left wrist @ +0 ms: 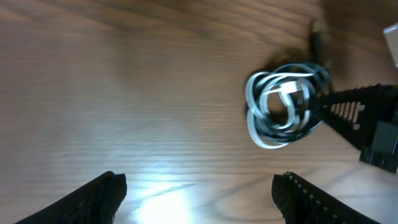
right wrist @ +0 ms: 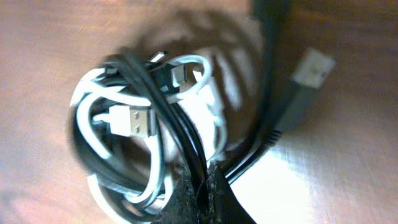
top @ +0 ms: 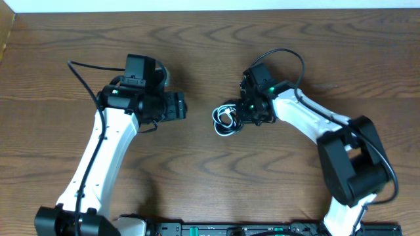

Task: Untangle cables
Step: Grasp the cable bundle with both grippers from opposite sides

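The white cable (right wrist: 211, 106) and the black cable (right wrist: 138, 78) lie coiled together in one tangled bundle (top: 226, 120) on the table's middle. My right gripper (right wrist: 203, 182) is shut on strands of the black cable at the bundle's near edge; it sits at the bundle's right side in the overhead view (top: 247, 117). A silver USB plug (right wrist: 134, 122) lies inside the coil, and a black plug end (right wrist: 303, 84) trails outside it. My left gripper (left wrist: 199, 193) is open and empty, left of the bundle (left wrist: 283, 106), also seen overhead (top: 176, 105).
The wooden table (top: 210, 46) carries only the bundle. The right gripper's black finger (left wrist: 354, 111) shows in the left wrist view, touching the bundle's right side. A thick black arm wire (top: 289, 56) loops above the right wrist.
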